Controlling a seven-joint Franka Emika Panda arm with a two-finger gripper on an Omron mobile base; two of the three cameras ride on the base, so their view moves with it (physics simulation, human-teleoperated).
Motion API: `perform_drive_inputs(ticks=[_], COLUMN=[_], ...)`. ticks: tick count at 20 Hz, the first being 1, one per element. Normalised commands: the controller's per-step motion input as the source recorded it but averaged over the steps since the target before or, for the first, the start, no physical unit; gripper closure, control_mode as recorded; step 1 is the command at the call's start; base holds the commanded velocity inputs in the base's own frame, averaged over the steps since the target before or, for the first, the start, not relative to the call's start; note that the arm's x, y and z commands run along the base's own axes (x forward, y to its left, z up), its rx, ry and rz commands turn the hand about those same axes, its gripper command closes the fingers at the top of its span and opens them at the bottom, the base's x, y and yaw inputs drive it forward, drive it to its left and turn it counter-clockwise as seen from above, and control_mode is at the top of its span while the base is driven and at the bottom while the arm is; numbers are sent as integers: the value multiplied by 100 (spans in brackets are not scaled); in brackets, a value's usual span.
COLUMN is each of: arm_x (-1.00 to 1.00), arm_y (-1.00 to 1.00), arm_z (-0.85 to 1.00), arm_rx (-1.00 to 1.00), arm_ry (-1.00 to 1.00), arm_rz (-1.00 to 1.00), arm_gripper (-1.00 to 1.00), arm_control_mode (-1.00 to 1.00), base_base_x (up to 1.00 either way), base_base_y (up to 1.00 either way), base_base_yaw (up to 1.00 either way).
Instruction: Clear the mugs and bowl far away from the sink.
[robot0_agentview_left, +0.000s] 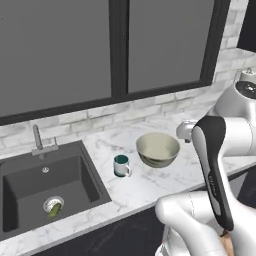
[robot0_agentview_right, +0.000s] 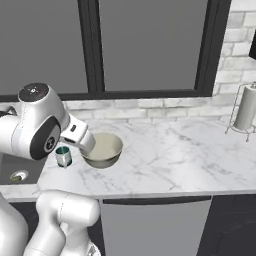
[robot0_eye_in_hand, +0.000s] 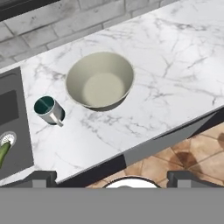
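Left base view: from behind arm's left, facing forward and down; covers sink (robot0_agentview_left: 47, 187), counter (robot0_agentview_left: 145, 185), window.
Right base view: from behind arm's right, same facing; covers counter's long right stretch.
Hand view: high above counter's front edge, looking down.
Shared by all: bowl (robot0_eye_in_hand: 99, 80), teal-banded mug (robot0_eye_in_hand: 48, 109).
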Motion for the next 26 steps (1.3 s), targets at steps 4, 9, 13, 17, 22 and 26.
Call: perform_drive_inputs(ticks=[4,9,13,17,22,26], arm_x=[0,0,0,0,0,41], arm_y=[0,0,0,0,0,18], arm_z=[0,0,0,0,0,-5], arm_rx=[0,0,0,0,0,-3], arm_ry=[0,0,0,0,0,1], arm_rz=[0,0,0,0,0,1], arm_gripper=[-100,-100,-100,-100,-100,-100], arm_control_mode=[100,100,100,100,100,-100], base_base_x=[69,60,54,49,41,0], base_base_y=[-28,-52,-28,2,14,0], base_base_yaw=[15,33,25,6,0,0])
